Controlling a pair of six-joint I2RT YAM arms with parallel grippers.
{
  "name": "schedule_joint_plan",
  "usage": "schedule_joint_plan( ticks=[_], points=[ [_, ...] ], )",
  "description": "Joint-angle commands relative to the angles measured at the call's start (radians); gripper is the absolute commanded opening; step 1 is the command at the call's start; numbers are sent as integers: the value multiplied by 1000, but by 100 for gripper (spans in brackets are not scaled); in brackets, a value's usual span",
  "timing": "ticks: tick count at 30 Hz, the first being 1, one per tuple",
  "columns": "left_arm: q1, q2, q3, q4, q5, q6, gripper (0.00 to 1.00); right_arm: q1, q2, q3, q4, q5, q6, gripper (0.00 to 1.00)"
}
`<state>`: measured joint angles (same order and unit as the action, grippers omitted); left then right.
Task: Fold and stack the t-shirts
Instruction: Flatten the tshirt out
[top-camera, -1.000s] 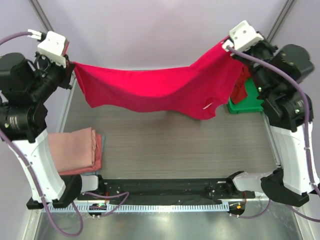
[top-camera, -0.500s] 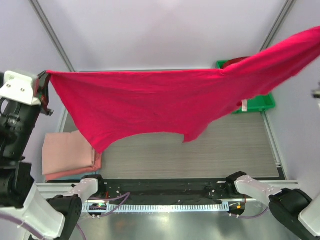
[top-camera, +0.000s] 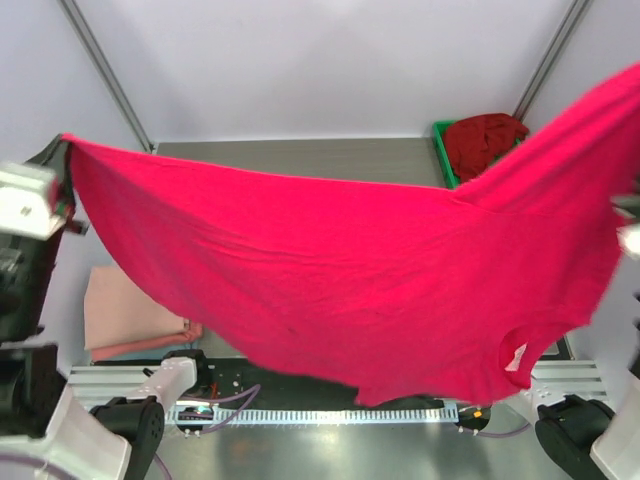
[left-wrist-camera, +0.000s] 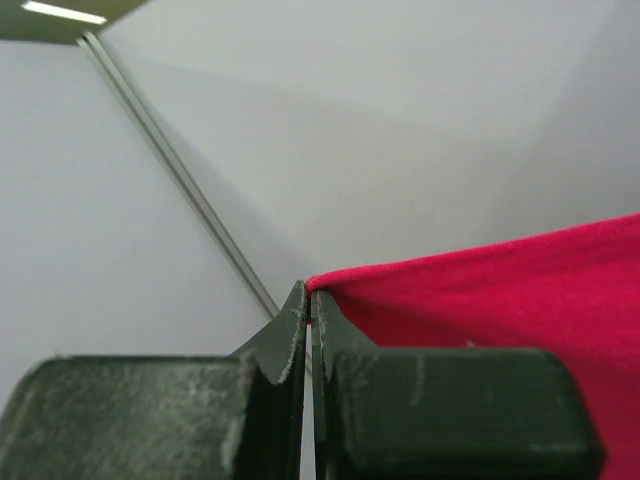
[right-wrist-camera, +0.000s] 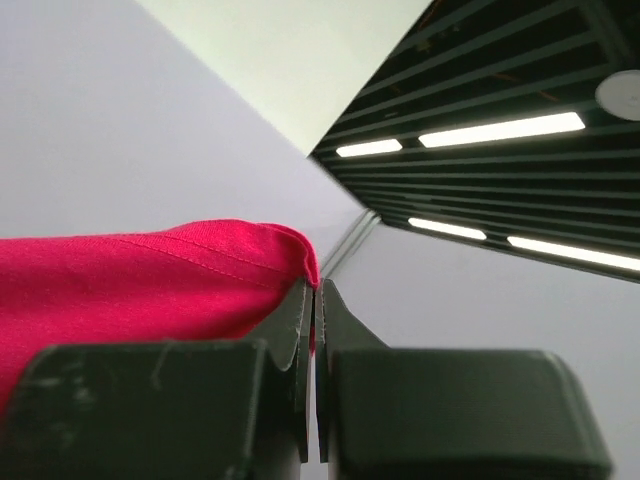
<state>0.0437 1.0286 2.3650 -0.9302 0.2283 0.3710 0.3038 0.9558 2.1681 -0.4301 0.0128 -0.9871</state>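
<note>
The bright pinkish-red cloth t-shirt (top-camera: 350, 290) hangs stretched in the air above the grey table (top-camera: 300, 158), its long axis running nine to three o'clock; the left gripper (left-wrist-camera: 309, 300) is pinched tight on the nine o'clock corner, the right gripper (right-wrist-camera: 318, 300) on the three o'clock one; both arms are raised high and wide; the folded pale salmon-pink shirts (top-camera: 125, 315) lie at eight o'clock, nearer the left arm.

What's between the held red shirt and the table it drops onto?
Nothing visible, though the red shirt itself hides most of the table. Pink stack sits at the left edge, green tray far right.
</note>
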Motion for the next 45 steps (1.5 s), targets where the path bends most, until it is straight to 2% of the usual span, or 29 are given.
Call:
schedule_joint_plan(
  ticks=[1,6,11,14,17,18,20,24,32,36,39,45],
  points=[
    [5,96,-145,13,-3,40,0,0,61,-204,39,4,-61,1],
    [7,119,-383,51,58,81,0,0,107,-418,142,1,-56,1],
    [1,217,-600,60,133,115,0,-5,205,-606,224,0,-57,1],
    [-25,289,-734,106,143,124,0,-22,277,-752,310,-51,-61,1],
    [-34,361,-832,168,131,154,0,-46,397,-856,387,-76,-47,1],
    [-71,422,-870,197,122,157,0,-54,432,-876,413,-73,-35,1],
    [-74,506,-875,214,114,149,0,-77,555,-898,487,-68,-18,1],
    [-74,784,-744,223,51,94,0,-124,782,-820,554,-56,54,1],
    [-74,1079,-514,251,5,49,0,-153,1219,-429,525,16,96,1],
    [-74,1194,-385,271,-52,46,0,-161,1384,-158,478,55,136,1],
    [-74,1280,-273,294,-113,43,0,-163,1483,-20,461,70,140,1],
    [-74,1451,-46,345,-220,26,0,-163,1614,154,455,88,133,1]
  ],
)
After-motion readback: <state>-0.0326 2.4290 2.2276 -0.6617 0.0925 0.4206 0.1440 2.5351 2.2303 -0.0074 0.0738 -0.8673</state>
